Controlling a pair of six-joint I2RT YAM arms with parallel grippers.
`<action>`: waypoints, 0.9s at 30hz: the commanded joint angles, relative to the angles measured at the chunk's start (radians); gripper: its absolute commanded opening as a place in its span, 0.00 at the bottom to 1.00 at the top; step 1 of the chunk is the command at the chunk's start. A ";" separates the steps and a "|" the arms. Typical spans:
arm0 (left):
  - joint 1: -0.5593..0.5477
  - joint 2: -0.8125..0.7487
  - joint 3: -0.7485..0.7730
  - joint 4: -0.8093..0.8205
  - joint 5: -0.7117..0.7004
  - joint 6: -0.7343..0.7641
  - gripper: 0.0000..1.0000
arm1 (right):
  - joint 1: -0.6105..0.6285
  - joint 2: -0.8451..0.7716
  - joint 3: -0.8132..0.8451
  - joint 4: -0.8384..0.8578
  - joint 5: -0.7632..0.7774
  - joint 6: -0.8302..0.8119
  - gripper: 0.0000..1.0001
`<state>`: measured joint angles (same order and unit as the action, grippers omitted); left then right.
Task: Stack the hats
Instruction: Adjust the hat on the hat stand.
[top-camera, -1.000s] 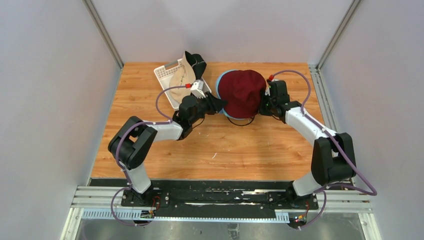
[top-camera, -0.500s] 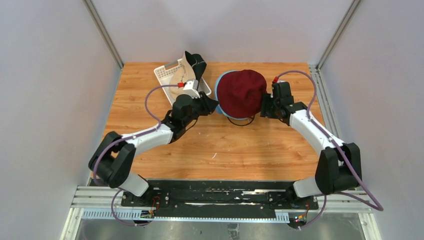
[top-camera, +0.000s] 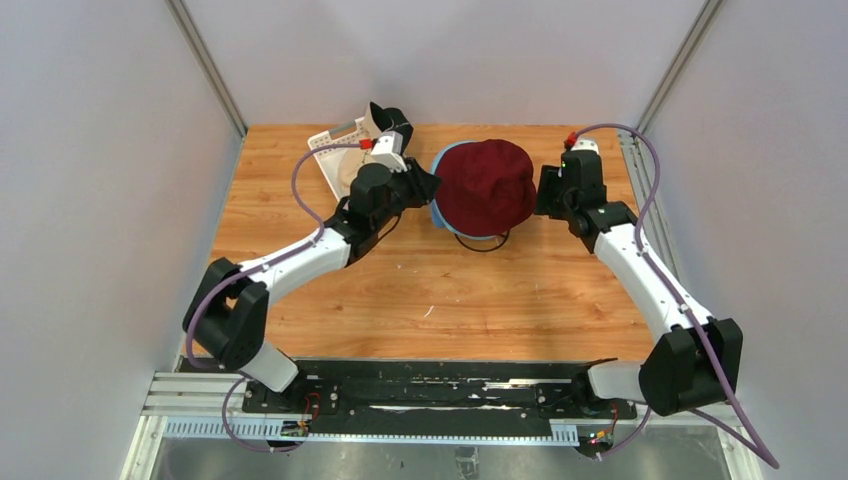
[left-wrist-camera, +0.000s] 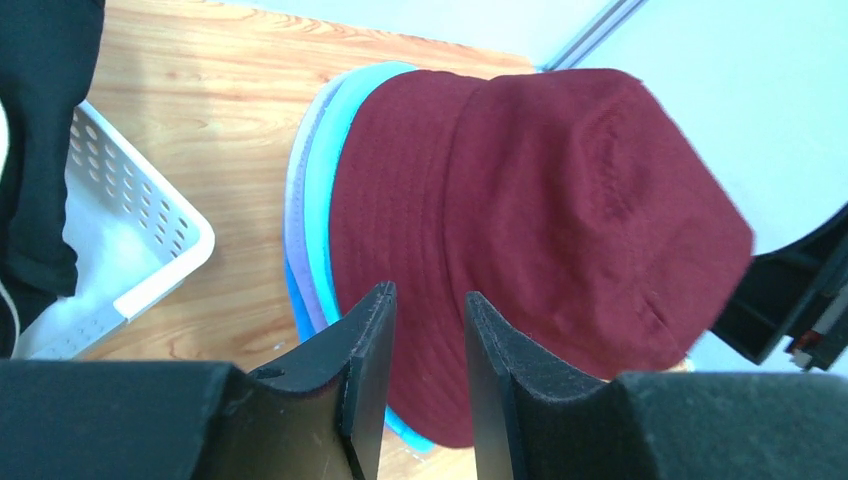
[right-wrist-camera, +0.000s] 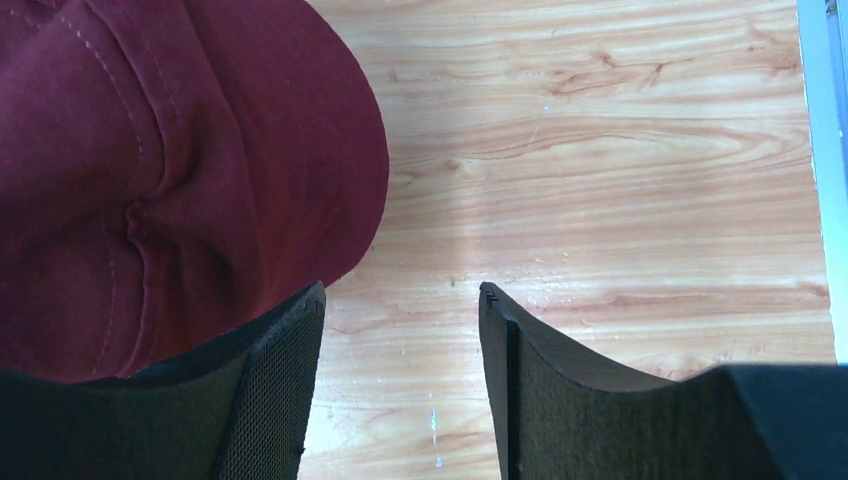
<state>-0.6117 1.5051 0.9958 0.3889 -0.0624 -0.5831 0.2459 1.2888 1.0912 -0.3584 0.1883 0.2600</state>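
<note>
Bare tabletop (top-camera: 430, 285) lies open nearside of the hat stack (top-camera: 485, 185); the white basket (top-camera: 325, 150) stands just left.

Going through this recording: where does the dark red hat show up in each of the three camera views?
Top external: the dark red hat sits at the far middle of the wooden table, between the two arms.
Left wrist: the hat fills the centre and right of the picture.
Right wrist: the hat takes up the upper left.
Shared landmark: the wooden table, bare beside the hat in all three views.
</note>
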 joint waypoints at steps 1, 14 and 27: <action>-0.006 0.091 0.072 0.036 -0.005 0.032 0.36 | -0.016 0.045 0.047 0.040 0.021 -0.009 0.58; -0.003 0.323 0.271 0.032 0.052 0.050 0.36 | -0.040 0.165 0.122 0.072 -0.066 -0.007 0.56; 0.044 0.562 0.542 -0.043 0.155 0.049 0.36 | 0.024 0.125 0.049 0.097 -0.132 0.021 0.55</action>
<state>-0.5697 1.9942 1.4578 0.4046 0.0307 -0.5568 0.2359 1.4441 1.1652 -0.2813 0.0902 0.2680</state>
